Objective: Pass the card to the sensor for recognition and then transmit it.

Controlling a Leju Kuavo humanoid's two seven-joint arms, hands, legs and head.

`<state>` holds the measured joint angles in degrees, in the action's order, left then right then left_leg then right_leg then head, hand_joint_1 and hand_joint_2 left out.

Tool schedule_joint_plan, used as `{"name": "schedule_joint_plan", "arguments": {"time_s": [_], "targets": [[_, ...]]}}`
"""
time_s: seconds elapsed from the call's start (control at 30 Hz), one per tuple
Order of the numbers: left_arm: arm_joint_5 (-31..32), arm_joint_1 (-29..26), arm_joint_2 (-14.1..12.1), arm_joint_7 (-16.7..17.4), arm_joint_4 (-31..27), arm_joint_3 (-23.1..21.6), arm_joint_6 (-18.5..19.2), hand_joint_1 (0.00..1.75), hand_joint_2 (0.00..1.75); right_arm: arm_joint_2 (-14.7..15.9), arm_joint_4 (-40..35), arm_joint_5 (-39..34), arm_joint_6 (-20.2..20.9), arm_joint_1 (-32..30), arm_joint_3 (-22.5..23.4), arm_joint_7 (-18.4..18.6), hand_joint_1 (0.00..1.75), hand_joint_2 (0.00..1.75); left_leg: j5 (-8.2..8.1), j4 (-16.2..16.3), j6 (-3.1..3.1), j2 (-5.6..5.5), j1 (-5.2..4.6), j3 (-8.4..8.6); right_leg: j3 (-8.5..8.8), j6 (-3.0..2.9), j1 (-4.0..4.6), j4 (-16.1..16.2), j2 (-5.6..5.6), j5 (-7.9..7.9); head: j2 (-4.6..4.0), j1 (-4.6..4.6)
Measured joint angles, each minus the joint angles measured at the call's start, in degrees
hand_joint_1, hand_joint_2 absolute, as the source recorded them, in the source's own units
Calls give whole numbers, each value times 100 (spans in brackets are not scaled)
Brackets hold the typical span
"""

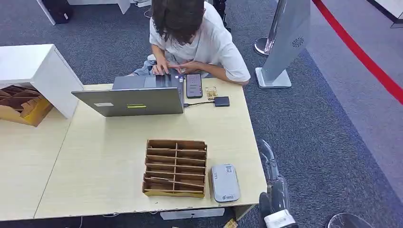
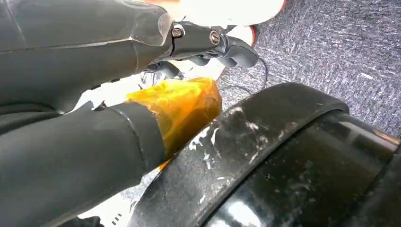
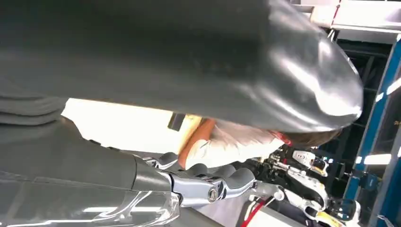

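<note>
Where the sensor lies: a flat grey rounded-rectangle reader (image 1: 225, 182) sits on the pale wooden tabletop (image 1: 109, 156) at its near right corner, just beside a brown cardboard rack of slim compartments (image 1: 176, 141).
Card: I cannot pick one out for certain. A thin strip lies in one of the rack's near compartments, too small to name, and no card lies on the reader's top face.
Right hand: the silver arm's right hand (image 1: 267, 159) is held off the tabletop's right edge, near the reader but above and outside it. From its wrist camera the right hand (image 3: 208, 184) has its fingers stretched out and apart from the thumb, with nothing between them.
Left hand: the left hand (image 2: 156, 42) hangs low by the robot's own body, over grey carpet, the thumb wrapped in amber tape. I see no card in it, but cannot tell how far its fingers are spread.
Far edge: a person in a white T-shirt (image 1: 199, 35) bends over a grey laptop (image 1: 133, 100), with a black phone (image 1: 194, 85) beside it.
Step in hand: my guess is a pause with the arms clear of the table. That fits a card waiting in the rack as well as one already read and handed across.
Next move: whichever it is, any reach from the right must move in and down over the table's edge and stay clear of the rack's wall.
</note>
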<state>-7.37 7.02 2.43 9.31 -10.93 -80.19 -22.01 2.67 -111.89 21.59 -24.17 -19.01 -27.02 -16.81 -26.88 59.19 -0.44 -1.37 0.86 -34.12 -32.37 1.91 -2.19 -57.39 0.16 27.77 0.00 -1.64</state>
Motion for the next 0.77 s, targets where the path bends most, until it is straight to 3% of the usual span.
{"name": "schedule_joint_plan", "arguments": {"time_s": [0.77], "targets": [[50,20,0,13,0,2,59,0,0,254,286,-223,13,246,-138,-199,0,0,0,0,0,0,0,1,0,0,0,0,0,0,0,-2]]}}
